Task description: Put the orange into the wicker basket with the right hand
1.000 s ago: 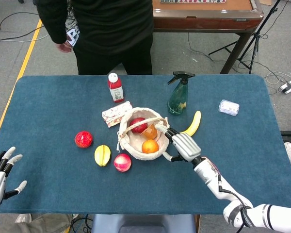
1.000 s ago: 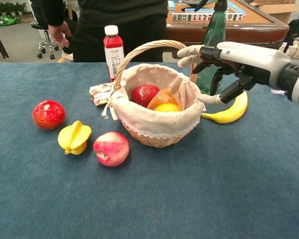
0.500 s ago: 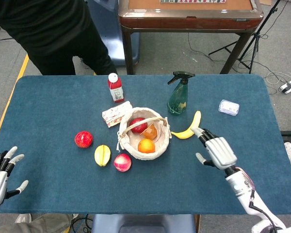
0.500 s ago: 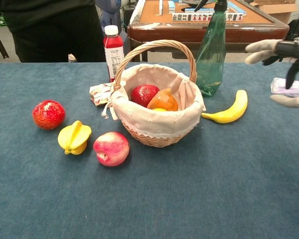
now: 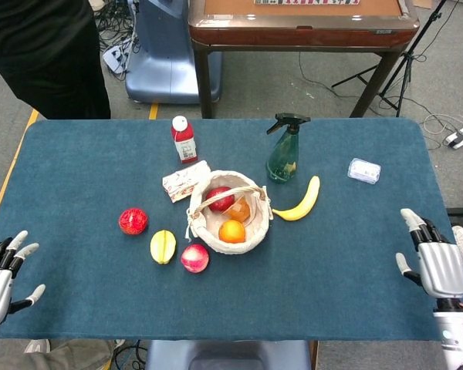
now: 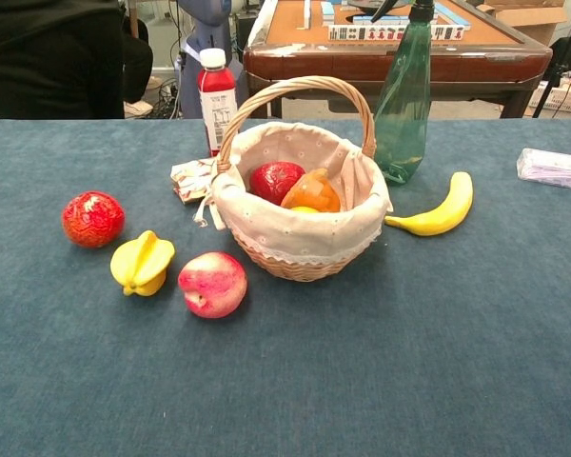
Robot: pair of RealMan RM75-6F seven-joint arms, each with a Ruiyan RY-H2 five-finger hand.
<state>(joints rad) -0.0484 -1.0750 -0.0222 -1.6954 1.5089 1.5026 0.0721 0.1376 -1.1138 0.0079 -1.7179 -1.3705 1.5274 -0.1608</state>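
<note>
Withdrawn right hand, fingers spread, empty; one orange in one basket.

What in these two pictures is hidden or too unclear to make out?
- Orange: in the chest view only a sliver shows; the wicker basket rim and other fruit cover the rest.
- Both hands: absent from the chest view; in the head view the left hand is cut by the picture's left edge.
- Red bottle: label print too small to read in either view.
- Small packet: partly behind the basket in the chest view.
</note>
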